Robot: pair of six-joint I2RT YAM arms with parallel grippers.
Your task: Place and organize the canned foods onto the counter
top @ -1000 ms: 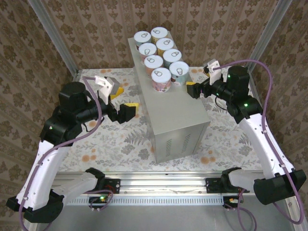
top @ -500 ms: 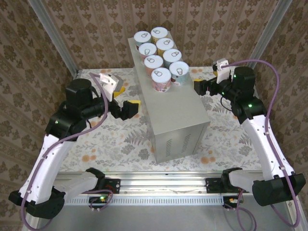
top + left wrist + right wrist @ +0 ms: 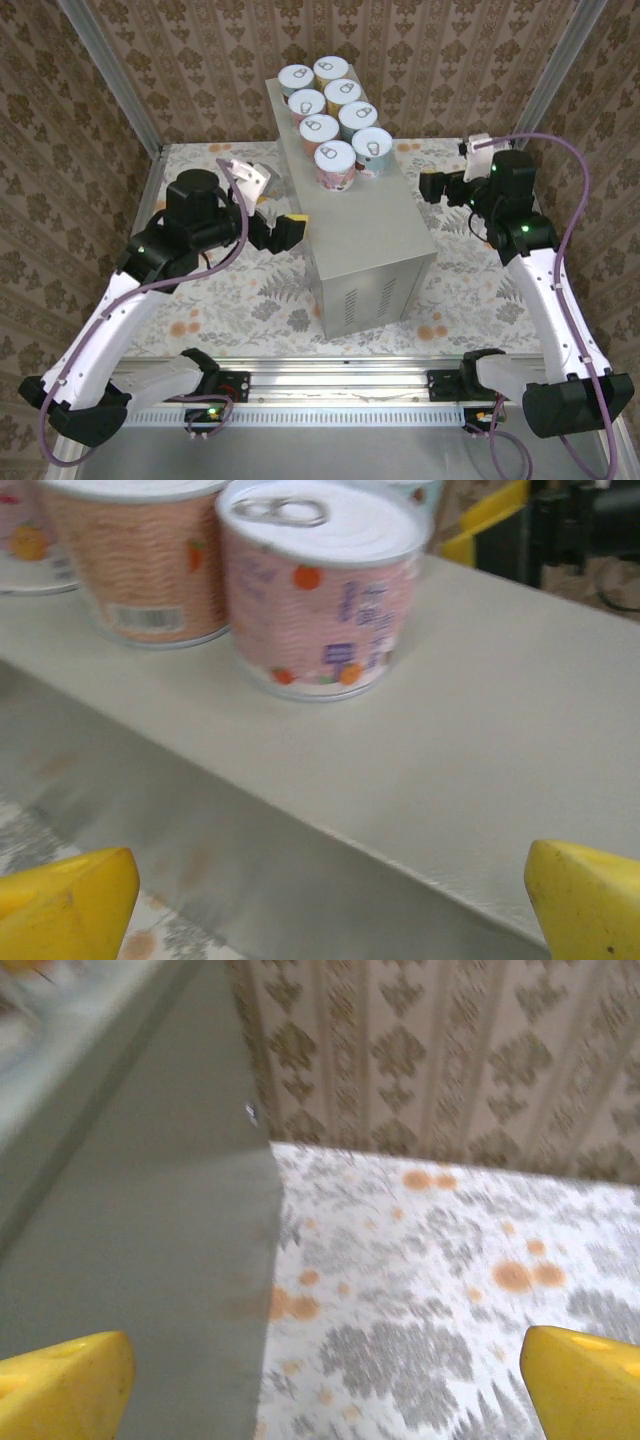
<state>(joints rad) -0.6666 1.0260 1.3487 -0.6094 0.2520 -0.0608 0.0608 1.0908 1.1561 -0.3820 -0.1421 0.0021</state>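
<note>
Several canned foods stand upright in two rows on the far end of the counter, a tall light-grey metal box. My left gripper is open just left of the counter, level with its top edge. In the left wrist view a pink can and an orange can stand ahead on the counter top, with the yellow fingertips wide apart and empty. My right gripper is open to the right of the counter, apart from it. Its wrist view faces the counter's side wall.
A floral cloth covers the floor around the counter and also lies under the right gripper. Patterned walls and metal frame posts close in the back and sides. The near half of the counter top is bare.
The left arm has swung right, bringing its open gripper close to the counter's left side. The right arm has pulled back to the right, away from the cans. Both stay open.
</note>
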